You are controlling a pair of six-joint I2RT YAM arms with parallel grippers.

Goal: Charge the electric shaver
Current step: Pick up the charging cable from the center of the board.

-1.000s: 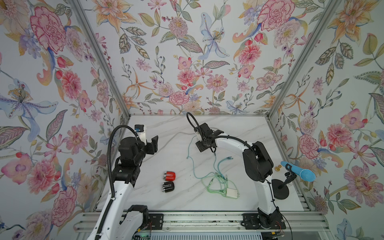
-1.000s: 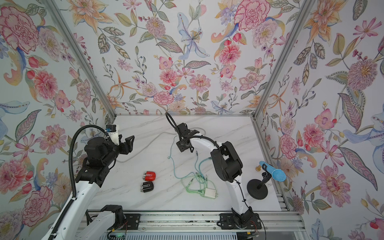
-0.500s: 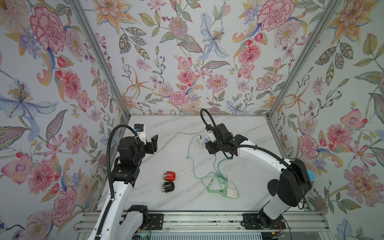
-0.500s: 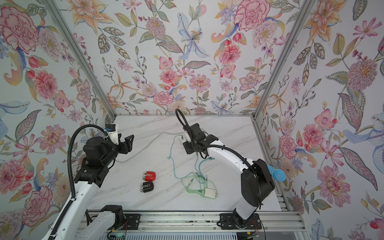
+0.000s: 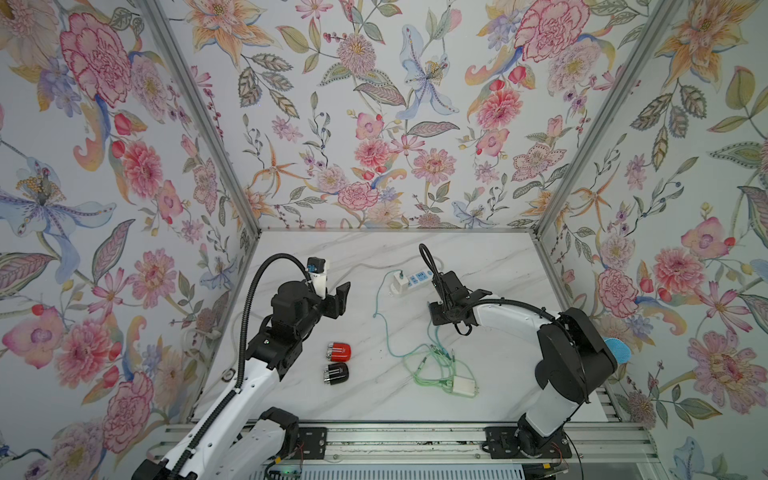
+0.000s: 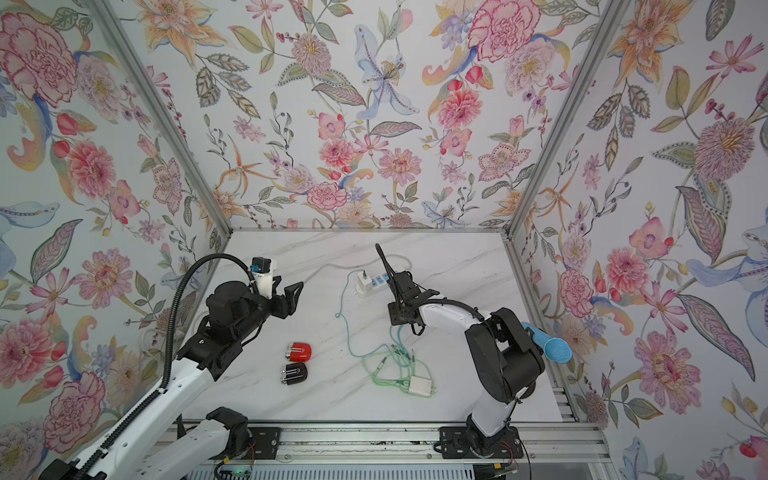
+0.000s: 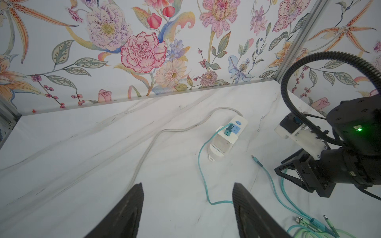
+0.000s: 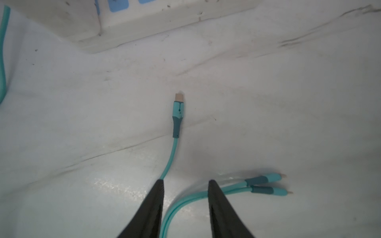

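The left fingers [image 7: 132, 208] stand wide apart and empty above the white marble tabletop [image 5: 498, 266]. The small red capsule-shaped electric shaver [image 5: 340, 351] and its black twin [image 5: 336, 372] lie on their sides behind these fingertips, toward the left arm's base. Their long axes are parallel and their silver heads point toward that arm, which I judge the nearer one. The right fingers [image 8: 218, 206] hang low and half apart, and they pinch nothing visible. The teal charging cable's plug [image 8: 178, 111] lies straight ahead of them, pointing away toward the white power strip [image 8: 123, 20].
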